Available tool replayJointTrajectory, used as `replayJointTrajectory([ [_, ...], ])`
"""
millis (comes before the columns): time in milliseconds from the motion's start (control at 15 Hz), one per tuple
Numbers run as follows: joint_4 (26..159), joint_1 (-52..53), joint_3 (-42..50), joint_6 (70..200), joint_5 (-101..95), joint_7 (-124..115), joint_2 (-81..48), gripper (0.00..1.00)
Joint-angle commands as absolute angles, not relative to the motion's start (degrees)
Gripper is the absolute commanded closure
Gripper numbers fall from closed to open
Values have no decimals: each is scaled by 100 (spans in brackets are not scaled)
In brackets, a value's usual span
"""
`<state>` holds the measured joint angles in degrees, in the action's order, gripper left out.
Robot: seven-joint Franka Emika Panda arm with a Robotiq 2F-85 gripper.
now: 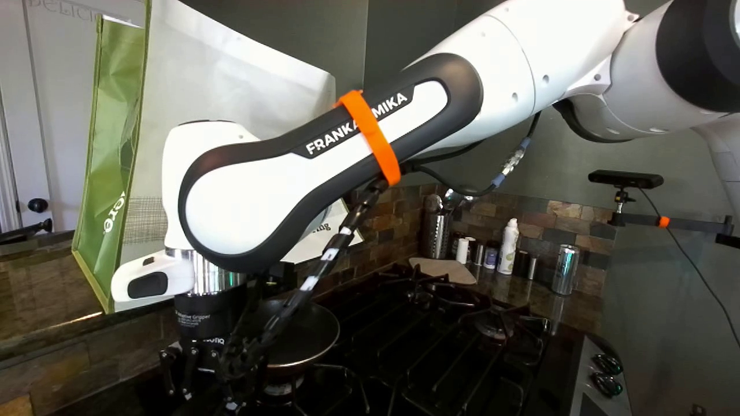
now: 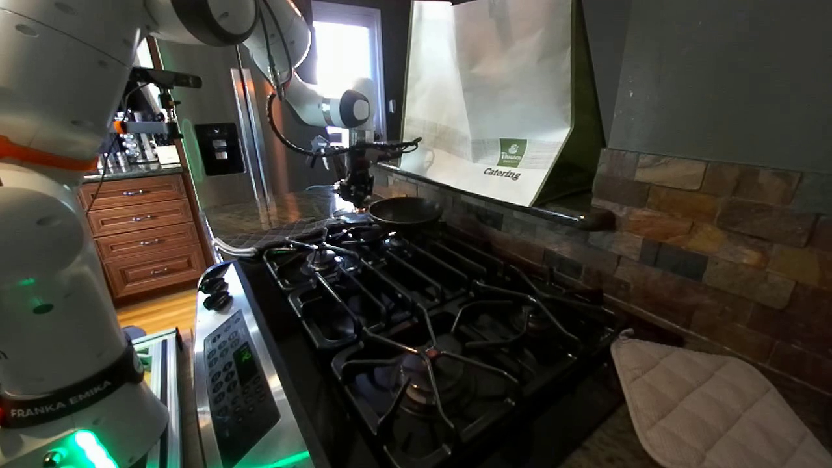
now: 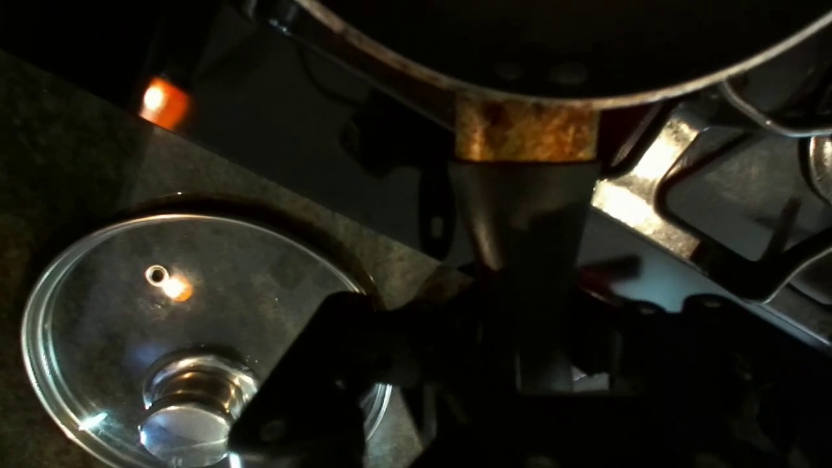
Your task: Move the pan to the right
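A round, shallow, dark frying pan [image 2: 406, 212] is at a back corner of the black gas stove [image 2: 304, 374], over the grates [image 2: 429, 354]; whether it rests on them or hangs just clear cannot be told. Its handle [image 3: 523, 201] reaches out past the stove's edge, between the fingers [image 3: 403, 341] of the end effector [image 3: 530, 292]. One finger lies on either side, and the two are nearly shut, closing on it.

Done well, this step likely calls for a firm, centred squeeze on the handle, then a low, level lift, since the pan's weight sits off to one side of the hold and may tip it. Right probably means along the stove to its opposite end; a slow carry and flat lowering would suit.

The white arm [image 1: 428, 110] rises in front of the stove, slopes down across it and bends so the end effector points straight down. A clear glass lid [image 3: 201, 312] lies just beside the stove; a tall catering bag [image 2: 487, 97] stands behind it.
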<state>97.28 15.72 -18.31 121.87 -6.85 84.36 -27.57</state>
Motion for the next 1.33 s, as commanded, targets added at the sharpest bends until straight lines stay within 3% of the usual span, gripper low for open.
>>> replayJointTrajectory([
  [0, 9692, 1586, -1818, 12016, -636, 8308, -2723, 99],
  [533, 9683, 1600, -1807, 11939, -674, 8118, -2719, 100],
  [600, 9673, 1601, -1807, 11923, -675, 8118, -2732, 81],
  [1267, 9755, 1567, -1787, 11893, -676, 8123, -2703, 10],
])
